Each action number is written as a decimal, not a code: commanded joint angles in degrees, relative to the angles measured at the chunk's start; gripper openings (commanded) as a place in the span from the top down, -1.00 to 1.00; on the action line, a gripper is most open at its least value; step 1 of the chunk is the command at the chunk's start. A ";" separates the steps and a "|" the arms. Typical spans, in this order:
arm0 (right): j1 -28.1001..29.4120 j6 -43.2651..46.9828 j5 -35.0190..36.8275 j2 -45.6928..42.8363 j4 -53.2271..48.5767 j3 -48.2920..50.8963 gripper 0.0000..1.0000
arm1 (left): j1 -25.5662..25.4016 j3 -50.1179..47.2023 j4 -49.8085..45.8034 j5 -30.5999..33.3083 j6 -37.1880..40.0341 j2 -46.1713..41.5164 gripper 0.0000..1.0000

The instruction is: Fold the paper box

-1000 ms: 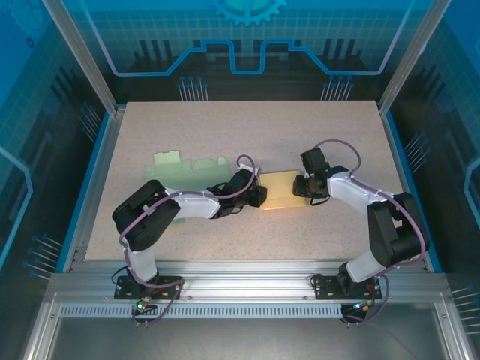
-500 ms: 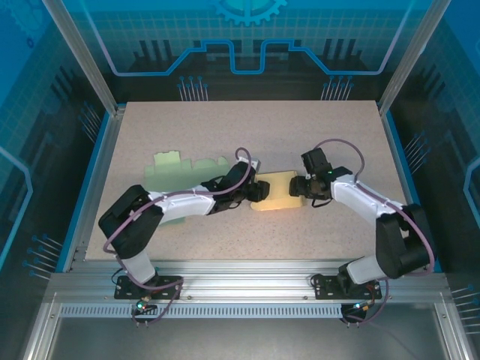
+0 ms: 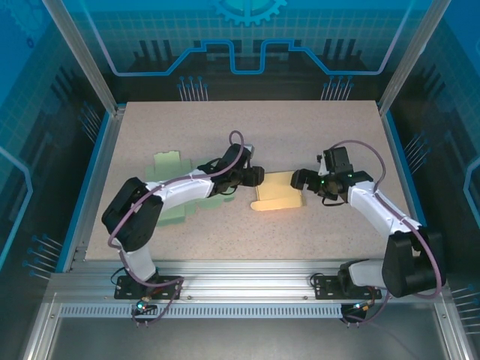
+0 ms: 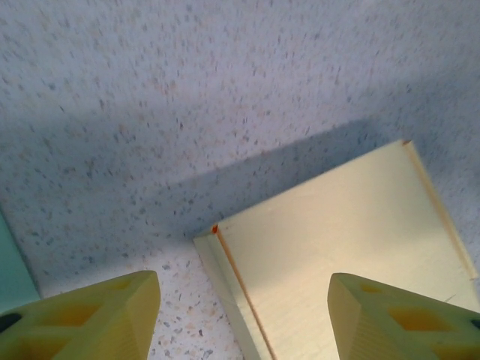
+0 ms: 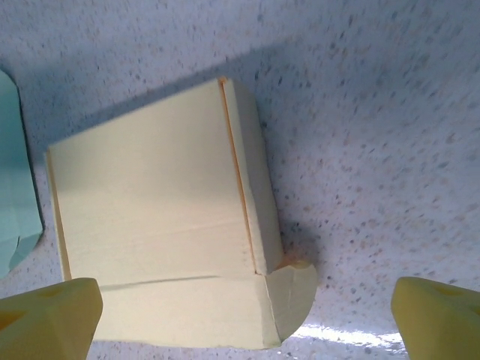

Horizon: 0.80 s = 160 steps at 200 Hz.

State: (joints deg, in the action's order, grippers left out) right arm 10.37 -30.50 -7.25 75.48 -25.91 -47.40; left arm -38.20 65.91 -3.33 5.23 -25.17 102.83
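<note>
Both ends of the paper box (image 3: 277, 193) are covered. It lies flat on the worktop (image 3: 315, 127), its longer side running from one arm toward the other. The left end effector (image 3: 253, 177) hangs just off the box's far-left corner, fingers spread and empty. The right end effector (image 3: 298, 179) sits at the box's far-right edge, fingers spread wide, gripping nothing. Neither is clearly nearer, so choose by flap: the creased side panel and rounded tab (image 5: 291, 289) look closest to the right end effector. A green sheet (image 3: 176, 187) lies left of the box, partly under the left arm.
</note>
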 commanded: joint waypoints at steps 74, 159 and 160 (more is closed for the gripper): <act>-6.37 -3.55 -19.61 10.63 13.99 5.31 -0.95 | 2.75 -3.44 1.53 -7.07 -4.28 5.91 0.19; -6.78 -8.80 -32.56 17.18 28.80 7.88 -0.82 | 6.98 -10.97 11.86 -14.65 -12.65 7.45 0.52; -6.78 -8.88 -32.61 17.26 28.98 7.91 -0.81 | 6.94 -11.02 11.95 -14.69 -12.68 7.51 0.52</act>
State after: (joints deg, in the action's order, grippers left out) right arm 4.32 -36.88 -34.15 91.00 -2.92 -40.56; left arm -32.36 57.89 11.97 -8.47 -35.03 108.16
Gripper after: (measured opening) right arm 0.918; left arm 0.247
